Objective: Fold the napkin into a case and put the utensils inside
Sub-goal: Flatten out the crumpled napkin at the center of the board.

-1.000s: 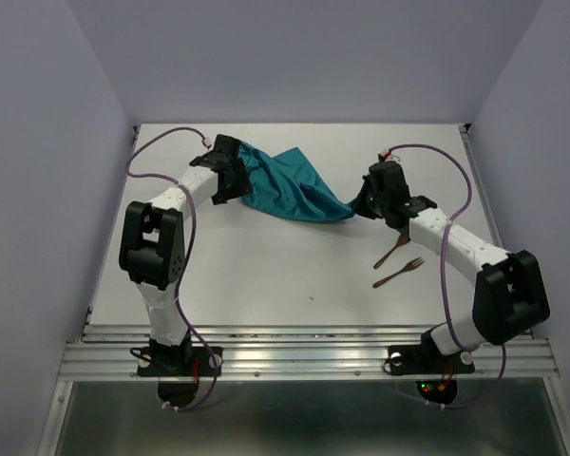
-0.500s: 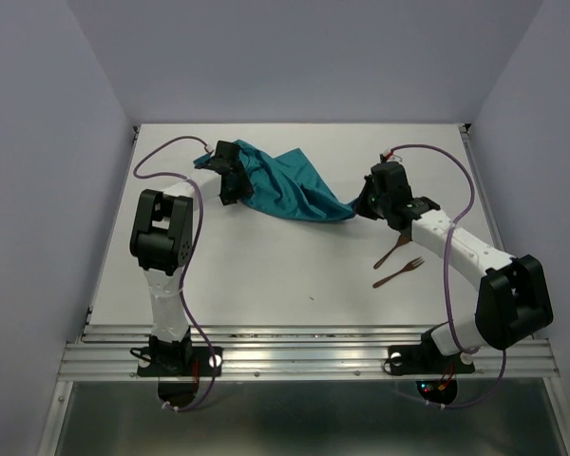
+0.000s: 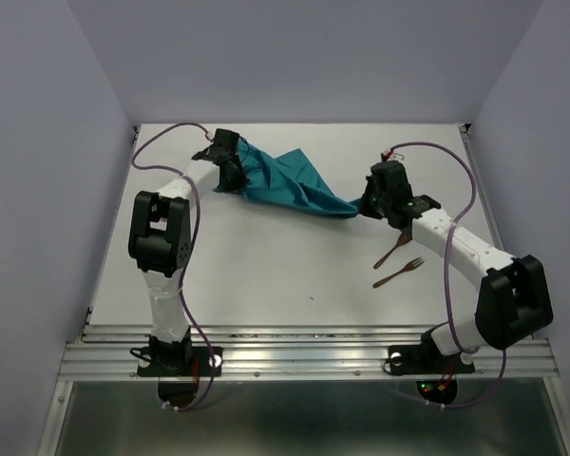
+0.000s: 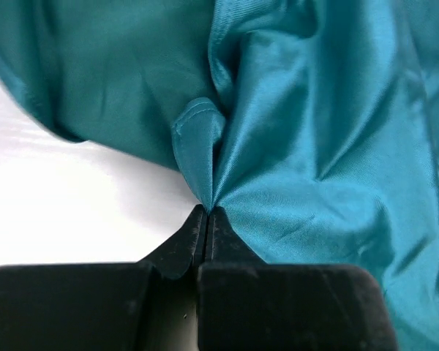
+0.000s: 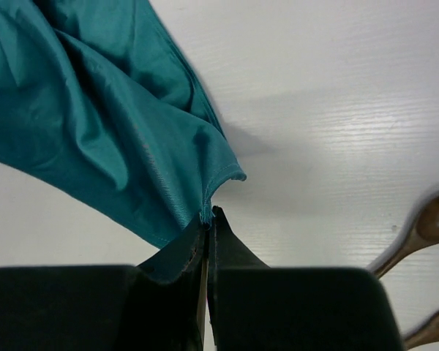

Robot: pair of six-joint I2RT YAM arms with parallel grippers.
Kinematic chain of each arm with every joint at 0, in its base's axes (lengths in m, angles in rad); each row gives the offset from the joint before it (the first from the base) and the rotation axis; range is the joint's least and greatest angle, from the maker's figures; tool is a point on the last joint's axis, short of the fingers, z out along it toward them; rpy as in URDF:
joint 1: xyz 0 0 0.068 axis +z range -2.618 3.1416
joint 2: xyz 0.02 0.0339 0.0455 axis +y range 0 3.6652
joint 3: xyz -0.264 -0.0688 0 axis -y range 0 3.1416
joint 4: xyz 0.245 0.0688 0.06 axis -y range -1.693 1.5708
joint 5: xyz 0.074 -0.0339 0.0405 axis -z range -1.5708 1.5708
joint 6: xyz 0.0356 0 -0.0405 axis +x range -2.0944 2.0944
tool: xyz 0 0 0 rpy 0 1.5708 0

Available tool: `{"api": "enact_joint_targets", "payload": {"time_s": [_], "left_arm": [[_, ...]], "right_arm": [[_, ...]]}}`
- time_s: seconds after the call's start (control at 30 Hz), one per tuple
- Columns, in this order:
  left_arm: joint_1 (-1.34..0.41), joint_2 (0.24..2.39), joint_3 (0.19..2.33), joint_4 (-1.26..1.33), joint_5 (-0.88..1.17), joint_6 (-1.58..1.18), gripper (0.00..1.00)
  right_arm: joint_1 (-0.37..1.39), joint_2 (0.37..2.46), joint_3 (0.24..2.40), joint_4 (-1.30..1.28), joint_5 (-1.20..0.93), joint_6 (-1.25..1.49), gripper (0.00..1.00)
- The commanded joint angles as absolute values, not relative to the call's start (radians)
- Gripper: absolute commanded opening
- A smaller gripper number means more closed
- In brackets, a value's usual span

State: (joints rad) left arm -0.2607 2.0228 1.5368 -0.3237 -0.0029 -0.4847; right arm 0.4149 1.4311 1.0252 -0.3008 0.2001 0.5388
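**Teal napkin (image 3: 290, 185) held taut-to-sagging between two grippers above the far half of the bench (image 3: 266, 285).**

The left gripper (image 4: 207, 213) is clenched on a hemmed fold and the right gripper (image 5: 208, 216) on a corner hem, both jaws pressed flat on the cloth. The fabric looks thin, light, limp and rather slick (it creases and droops between the two holds). I judge hems and corners to be the best places to hold it, pinched hard, or it may slip out. Nothing is folded into a pocket yet, so nothing is contained. The fork (image 3: 400, 273) and spoon (image 3: 391, 252) lie bare on the bench beside the right arm (image 3: 456, 247), apart from the napkin.
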Motion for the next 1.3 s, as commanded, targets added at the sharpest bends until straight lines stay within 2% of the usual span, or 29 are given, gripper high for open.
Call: {"api": "enact_joint_targets", "payload": {"time_s": [0.0, 0.07, 0.3, 0.4, 0.6, 0.8, 1.0, 1.27], "left_arm": [[-0.262, 1.824, 1.595, -0.434, -0.021, -0.397, 0.00], [-0.256, 1.750, 1.617, -0.448, -0.035, -0.387, 0.00], [-0.239, 1.663, 1.903, -0.531, -0.069, -0.339, 0.00], [-0.227, 1.622, 2.032, -0.535, -0.057, -0.319, 0.00], [-0.216, 1.510, 2.105, -0.506, -0.063, -0.284, 0.00], [-0.216, 1.347, 2.080, -0.457, -0.196, -0.273, 0.00], [-0.216, 1.189, 2.053, -0.390, -0.164, -0.261, 0.00], [-0.216, 1.053, 2.008, -0.339, -0.144, -0.249, 0.00]], "right_arm": [[0.399, 1.400, 1.144, -0.314, 0.301, 0.456, 0.01], [0.387, 1.422, 1.248, -0.314, 0.307, 0.437, 0.01], [0.377, 1.471, 1.644, -0.308, 0.354, 0.359, 0.01], [0.377, 1.437, 1.728, -0.260, 0.368, 0.336, 0.01], [0.377, 1.303, 1.730, -0.187, 0.357, 0.305, 0.01], [0.377, 1.174, 1.680, -0.157, 0.365, 0.304, 0.01], [0.377, 1.040, 1.675, -0.071, 0.284, 0.330, 0.01], [0.377, 0.991, 1.674, -0.052, 0.166, 0.394, 0.01]]}}
